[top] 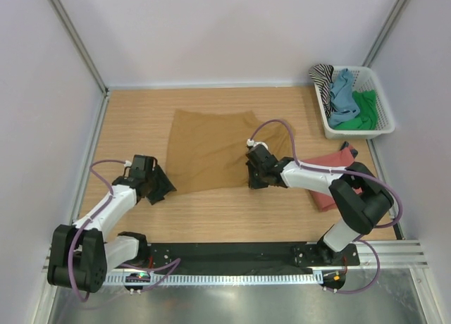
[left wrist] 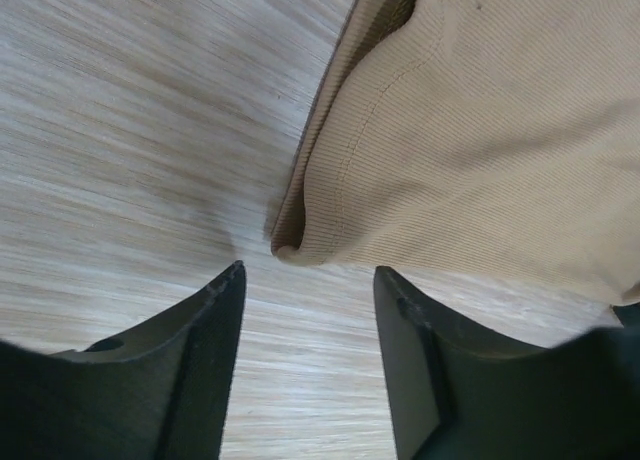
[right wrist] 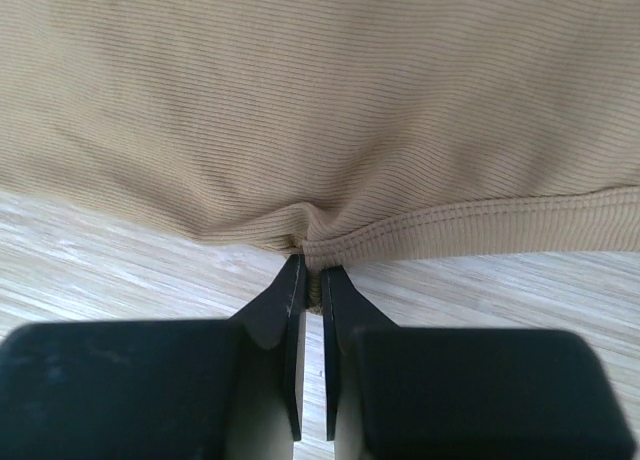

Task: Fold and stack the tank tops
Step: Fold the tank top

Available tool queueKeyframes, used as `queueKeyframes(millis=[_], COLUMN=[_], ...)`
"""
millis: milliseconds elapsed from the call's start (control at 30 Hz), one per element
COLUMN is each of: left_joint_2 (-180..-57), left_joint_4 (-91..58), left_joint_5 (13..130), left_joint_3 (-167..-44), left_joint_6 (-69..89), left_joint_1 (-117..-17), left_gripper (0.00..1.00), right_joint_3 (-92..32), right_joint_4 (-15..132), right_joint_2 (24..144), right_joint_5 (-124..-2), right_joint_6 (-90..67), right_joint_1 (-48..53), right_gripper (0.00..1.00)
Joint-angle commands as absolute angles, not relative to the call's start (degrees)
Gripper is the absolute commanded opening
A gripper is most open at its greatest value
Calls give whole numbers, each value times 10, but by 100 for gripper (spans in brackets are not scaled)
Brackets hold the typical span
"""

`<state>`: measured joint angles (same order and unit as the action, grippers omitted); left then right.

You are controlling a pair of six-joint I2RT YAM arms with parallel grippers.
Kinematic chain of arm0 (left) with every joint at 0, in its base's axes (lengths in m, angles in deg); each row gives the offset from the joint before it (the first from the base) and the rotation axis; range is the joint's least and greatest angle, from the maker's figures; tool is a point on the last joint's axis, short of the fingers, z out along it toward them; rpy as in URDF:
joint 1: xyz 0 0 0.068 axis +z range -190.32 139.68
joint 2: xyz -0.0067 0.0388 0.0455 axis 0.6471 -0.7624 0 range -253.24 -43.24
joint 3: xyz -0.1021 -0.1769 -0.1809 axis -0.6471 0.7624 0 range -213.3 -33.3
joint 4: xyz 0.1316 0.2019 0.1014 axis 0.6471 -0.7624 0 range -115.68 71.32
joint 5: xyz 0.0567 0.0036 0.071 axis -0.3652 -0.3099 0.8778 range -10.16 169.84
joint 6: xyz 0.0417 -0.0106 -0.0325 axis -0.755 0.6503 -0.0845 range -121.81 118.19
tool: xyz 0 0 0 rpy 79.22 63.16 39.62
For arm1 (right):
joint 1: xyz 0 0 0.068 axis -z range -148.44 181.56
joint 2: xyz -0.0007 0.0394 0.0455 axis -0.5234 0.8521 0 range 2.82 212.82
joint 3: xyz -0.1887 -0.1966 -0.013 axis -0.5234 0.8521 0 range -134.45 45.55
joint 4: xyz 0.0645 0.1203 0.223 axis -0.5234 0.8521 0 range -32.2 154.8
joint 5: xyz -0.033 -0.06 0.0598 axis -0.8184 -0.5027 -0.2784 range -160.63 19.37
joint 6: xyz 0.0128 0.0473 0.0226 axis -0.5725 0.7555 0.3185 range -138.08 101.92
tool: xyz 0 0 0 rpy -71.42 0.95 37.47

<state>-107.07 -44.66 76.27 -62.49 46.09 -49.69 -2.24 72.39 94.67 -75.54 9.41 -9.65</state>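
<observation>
The ochre-brown ribbed tank top lies flat mid-way across the wooden table, its near hem pinched tight in the right gripper, its near-left corner just ahead of the left gripper, whose jaws stand parted and empty, while the white slatted basket far right holds a striped top, a blue top and a green top.

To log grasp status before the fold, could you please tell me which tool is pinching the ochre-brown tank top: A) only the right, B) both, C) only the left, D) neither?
A: the right tool is shut on the hem of the ochre-brown tank top, while the left tool stands open just short of the cloth's corner.
</observation>
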Motion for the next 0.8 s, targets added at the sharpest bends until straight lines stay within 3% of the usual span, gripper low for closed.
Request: queueKeyframes(millis=[0,100,167,300,400,500,767], left_joint_2=[-1077,-1077,-1078,-1098,-1103,-1103,-1070], left_joint_4=[-436,-432,-427,-416,-405,-392,-417], left_joint_5=[760,757,768,785,794,793,755], left_joint_3=[-621,-612,-607,-609,-612,-618,-643], left_joint_6=[458,458,457,450,448,445,454], left_joint_1=[-498,-499,-500,-499,-500,-500,-500], left_gripper=[54,48,39,11,9,0,0], right_joint_3=[-6,-6,-6,-6,-5,-5,-29], right_joint_4=[728,726,726,731,740,754,806], right_joint_2=[947,943,940,931,918,905,860], right_joint_5=[-758,-762,-766,-766,-763,-760,-762], right_joint_6=[100,103,104,102,97,86,68], right_joint_1=[-110,-112,-112,-112,-113,-114,-113], right_gripper=[7,6,6,6,6,6,6])
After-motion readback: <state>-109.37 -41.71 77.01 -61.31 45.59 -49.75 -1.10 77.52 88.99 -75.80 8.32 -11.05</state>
